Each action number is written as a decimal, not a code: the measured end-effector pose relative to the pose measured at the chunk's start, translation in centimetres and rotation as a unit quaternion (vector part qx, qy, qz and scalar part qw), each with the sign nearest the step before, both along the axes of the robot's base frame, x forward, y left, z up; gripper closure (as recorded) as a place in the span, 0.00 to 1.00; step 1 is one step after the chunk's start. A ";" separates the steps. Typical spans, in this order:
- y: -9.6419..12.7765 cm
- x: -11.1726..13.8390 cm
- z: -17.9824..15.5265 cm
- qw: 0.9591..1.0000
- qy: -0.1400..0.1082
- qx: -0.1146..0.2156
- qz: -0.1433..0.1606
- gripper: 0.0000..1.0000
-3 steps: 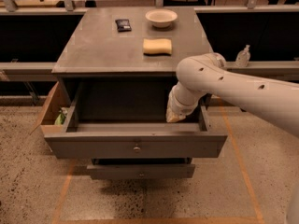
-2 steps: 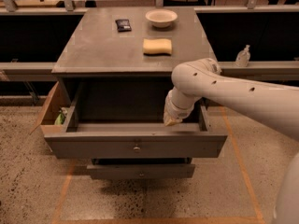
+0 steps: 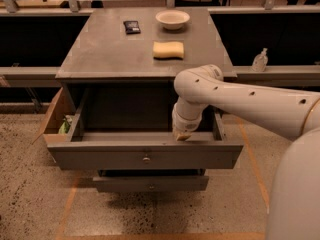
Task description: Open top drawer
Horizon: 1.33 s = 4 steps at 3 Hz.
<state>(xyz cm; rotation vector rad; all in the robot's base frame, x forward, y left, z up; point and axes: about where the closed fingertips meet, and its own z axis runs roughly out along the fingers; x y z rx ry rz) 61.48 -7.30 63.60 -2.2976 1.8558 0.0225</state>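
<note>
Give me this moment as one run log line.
top drawer: pulled out | gripper: at inner edge of drawer front, right of knob | countertop: sponge, bowl

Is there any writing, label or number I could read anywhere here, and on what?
None is legible.
The dark packet on the cabinet top: any print too small to read.
The bottle at right: label unreadable.
The top drawer, pulled out, and the gripper inside it behind its front: no markings visible.

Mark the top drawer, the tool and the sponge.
top drawer (image 3: pixel 115 156): camera view, on its flat front panel, left of centre.
tool (image 3: pixel 183 133): camera view, on its tip, inside the drawer just behind the front panel.
sponge (image 3: pixel 168 49): camera view, middle of its top face.
</note>
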 end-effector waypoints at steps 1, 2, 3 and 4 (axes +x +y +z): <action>-0.5 -2.0 -0.6 0.999 0.045 -0.015 -0.004 1.00; -0.8 -3.2 -0.6 0.998 0.063 -0.019 -0.007 1.00; -1.6 -6.5 -0.9 0.994 0.103 -0.028 -0.018 1.00; -1.6 -6.4 -0.9 0.994 0.103 -0.028 -0.018 1.00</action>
